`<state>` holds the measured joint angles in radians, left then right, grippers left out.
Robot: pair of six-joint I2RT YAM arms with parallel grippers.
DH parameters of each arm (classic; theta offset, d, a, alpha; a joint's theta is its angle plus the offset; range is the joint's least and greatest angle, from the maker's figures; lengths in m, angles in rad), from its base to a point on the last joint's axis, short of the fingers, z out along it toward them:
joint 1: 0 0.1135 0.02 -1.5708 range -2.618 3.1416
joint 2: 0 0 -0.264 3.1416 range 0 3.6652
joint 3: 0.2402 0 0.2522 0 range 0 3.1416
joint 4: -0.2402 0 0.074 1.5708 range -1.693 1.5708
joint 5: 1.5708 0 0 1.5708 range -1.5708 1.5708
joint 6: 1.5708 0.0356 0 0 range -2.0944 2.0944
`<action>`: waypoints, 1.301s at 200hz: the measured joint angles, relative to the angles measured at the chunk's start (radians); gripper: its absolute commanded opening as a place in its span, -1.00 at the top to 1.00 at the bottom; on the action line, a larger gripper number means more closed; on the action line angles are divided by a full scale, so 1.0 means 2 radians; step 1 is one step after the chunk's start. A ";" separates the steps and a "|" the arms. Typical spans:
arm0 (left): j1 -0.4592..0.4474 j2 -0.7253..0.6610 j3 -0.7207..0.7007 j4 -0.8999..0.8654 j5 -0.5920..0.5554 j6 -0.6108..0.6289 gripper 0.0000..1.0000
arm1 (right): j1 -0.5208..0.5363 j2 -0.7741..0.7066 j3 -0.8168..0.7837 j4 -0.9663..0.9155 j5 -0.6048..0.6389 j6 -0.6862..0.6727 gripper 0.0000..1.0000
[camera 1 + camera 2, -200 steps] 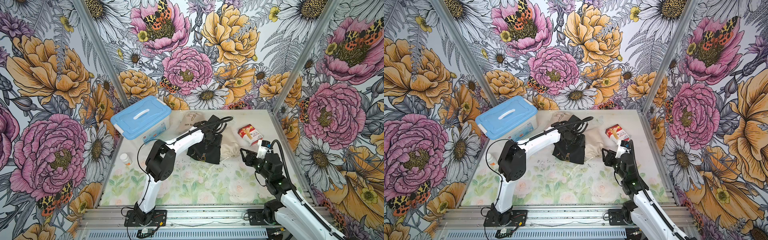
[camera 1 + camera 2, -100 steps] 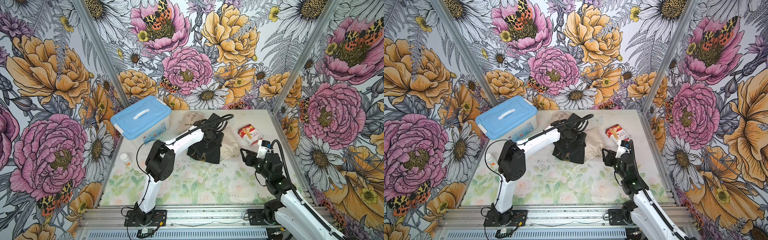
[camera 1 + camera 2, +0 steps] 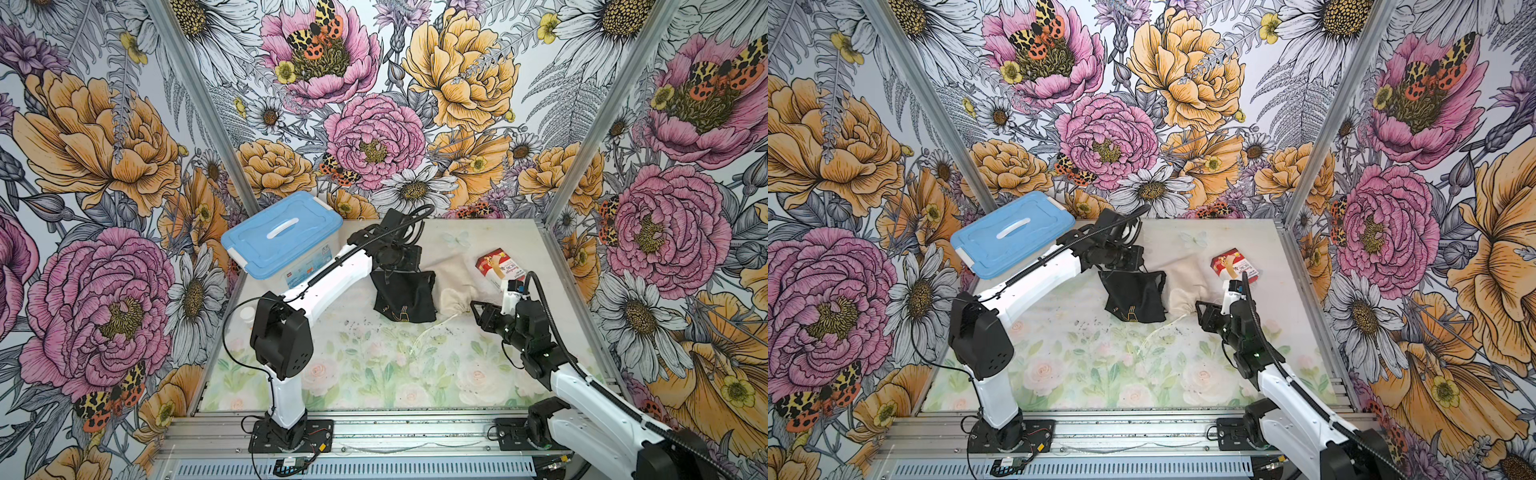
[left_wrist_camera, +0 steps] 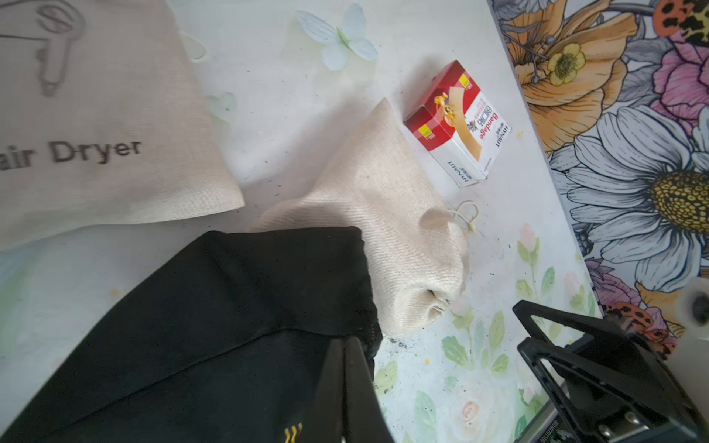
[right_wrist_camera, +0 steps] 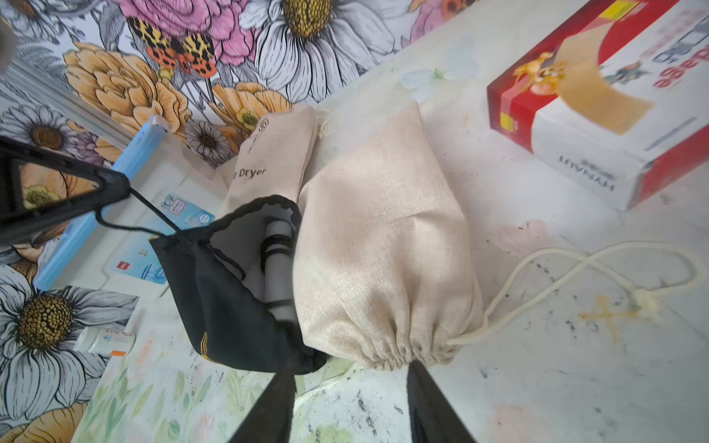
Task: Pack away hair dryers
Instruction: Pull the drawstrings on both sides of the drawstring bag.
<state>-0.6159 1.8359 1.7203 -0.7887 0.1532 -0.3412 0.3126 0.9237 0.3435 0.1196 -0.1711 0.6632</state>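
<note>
Left pincer [image 4: 343, 347] clamps the black pouch's [image 4: 211, 326] drawstring [image 5: 147, 216], hair dryer [image 5: 278, 268] inside; right pincer [image 5: 351, 370], half-spread and empty, at its three o'clock.

My left wrist camera shows the flat beige pouch [image 4: 96, 126] printed with "air Dryer" in dark letters, along with a line drawing of a hair dryer. The first letter is cut off at the frame's edge. My right wrist camera catches only "Dryer" on that pouch. The red and white box [image 4: 458, 126] reads "Bandage" and "HYNAUT" on its face, and "HYNAUT" again on its white side. The Chinese characters beside "Bandage" are too small for me to read. The black pouch [image 4: 192, 326] carries a small gold print I cannot make out. Stickers on the blue-lidded storage box [image 5: 169, 214] bear blurred Chinese characters.
</note>
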 measured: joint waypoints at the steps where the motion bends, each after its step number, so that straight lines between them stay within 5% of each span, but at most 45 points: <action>1: 0.001 -0.001 -0.001 0.000 0.000 0.000 1.00 | 0.001 0.002 0.001 0.000 0.000 -0.001 0.05; 70: 0.070 -0.108 -0.142 0.029 0.007 -0.006 1.00 | 0.099 0.104 0.066 0.048 0.030 -0.016 0.00; 125: 0.133 -0.127 -0.236 0.079 0.041 -0.029 1.00 | 0.152 0.153 0.085 0.056 0.061 -0.018 -0.01; 260: 0.175 -0.126 -0.268 0.126 0.067 -0.065 1.00 | 0.165 0.253 0.105 0.116 0.052 -0.018 0.02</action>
<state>-0.2668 1.5848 1.1835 -0.5369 0.2863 -0.4709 0.6430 1.4296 0.5545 0.3508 -0.0662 0.6270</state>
